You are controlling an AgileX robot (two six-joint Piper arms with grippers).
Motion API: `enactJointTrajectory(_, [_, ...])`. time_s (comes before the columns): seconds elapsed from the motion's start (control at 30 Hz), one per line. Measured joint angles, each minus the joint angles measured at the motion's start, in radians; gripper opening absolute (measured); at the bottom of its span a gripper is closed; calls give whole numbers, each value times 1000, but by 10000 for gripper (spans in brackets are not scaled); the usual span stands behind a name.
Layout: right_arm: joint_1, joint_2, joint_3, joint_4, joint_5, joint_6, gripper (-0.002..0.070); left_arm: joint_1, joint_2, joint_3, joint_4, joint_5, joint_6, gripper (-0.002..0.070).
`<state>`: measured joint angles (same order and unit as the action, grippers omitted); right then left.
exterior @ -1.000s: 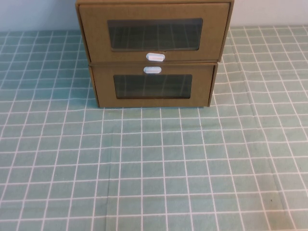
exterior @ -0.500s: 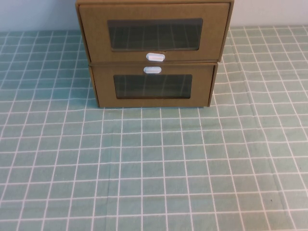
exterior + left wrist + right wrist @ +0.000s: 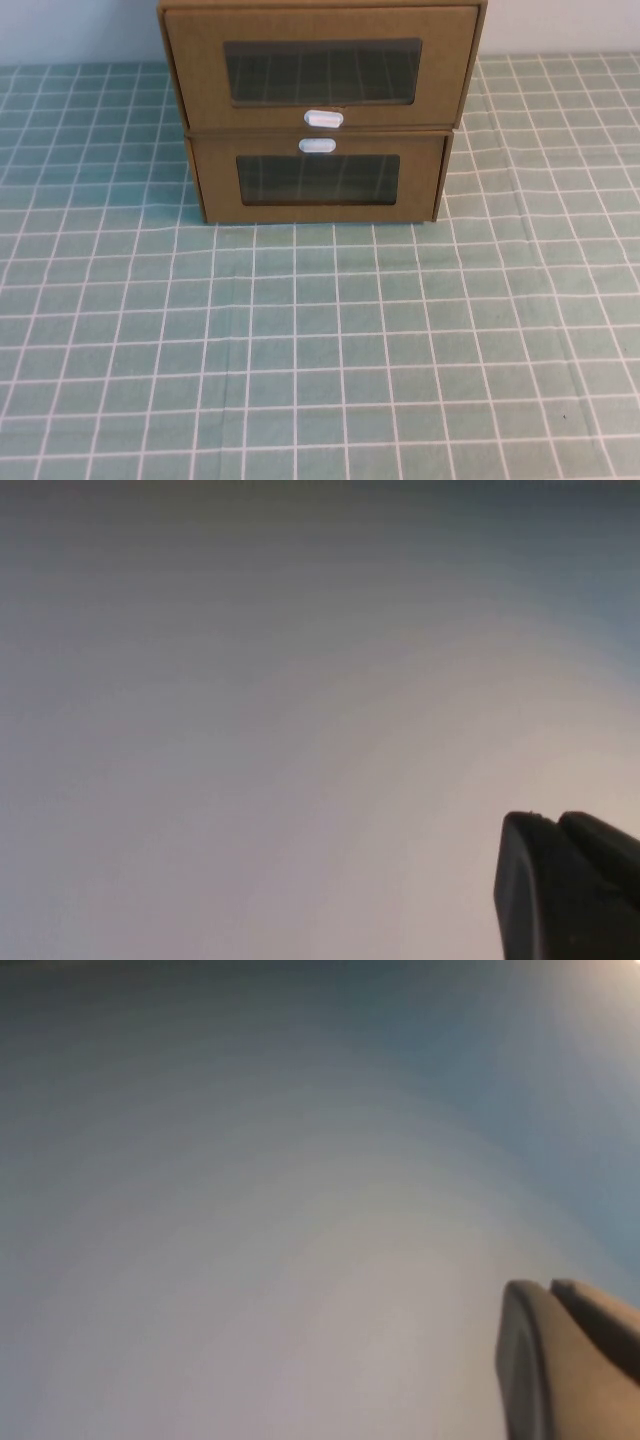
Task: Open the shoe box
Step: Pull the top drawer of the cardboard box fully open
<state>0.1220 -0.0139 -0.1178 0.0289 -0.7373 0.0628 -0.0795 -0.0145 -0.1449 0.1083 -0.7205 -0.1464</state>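
Two brown cardboard shoe boxes are stacked at the back middle of the table in the high view. The upper box (image 3: 320,65) and the lower box (image 3: 318,178) each have a dark window in the front and a small white pull tab, the upper tab (image 3: 323,118) just above the lower tab (image 3: 317,145). Both fronts sit closed. Neither arm shows in the high view. In the left wrist view my left gripper (image 3: 556,825) is shut, facing a blank pale surface. In the right wrist view my right gripper (image 3: 548,1292) is likewise shut and holds nothing.
A green cloth with a white grid (image 3: 320,350) covers the table in front of and beside the boxes. A pale wall (image 3: 70,30) rises behind them.
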Motion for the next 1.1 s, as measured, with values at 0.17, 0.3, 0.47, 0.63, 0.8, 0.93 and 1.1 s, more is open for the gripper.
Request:
enactJointTrajectory(0.17, [0, 13, -254, 1, 103, 65, -13, 0, 58, -263, -2, 97, -1, -5])
enactJointTrajectory(0.3, [0, 106, -496, 1, 211, 130, -13, 0, 183, -460, -3, 205, -3, -5])
enactJointTrajectory(0.47, [0, 288, -794, 1, 581, 143, -13, 0, 364, -680, -3, 474, -25, -5])
enactJointTrajectory(0.63, [0, 516, -1068, 1, 1046, 146, -13, 0, 558, -877, -3, 843, -110, -5])
enactJointTrajectory(0.8, [0, 699, -1134, -29, 1266, 111, -13, 0, 696, -916, 25, 985, -128, -5])
enactJointTrajectory(0.93, [0, 788, -1134, -34, 1302, 25, -13, 0, 779, -916, 20, 987, -137, -5])
enactJointTrajectory(1.1, [0, 865, -1134, 44, 1295, 11, -13, 0, 878, -916, -86, 1027, -139, -5])
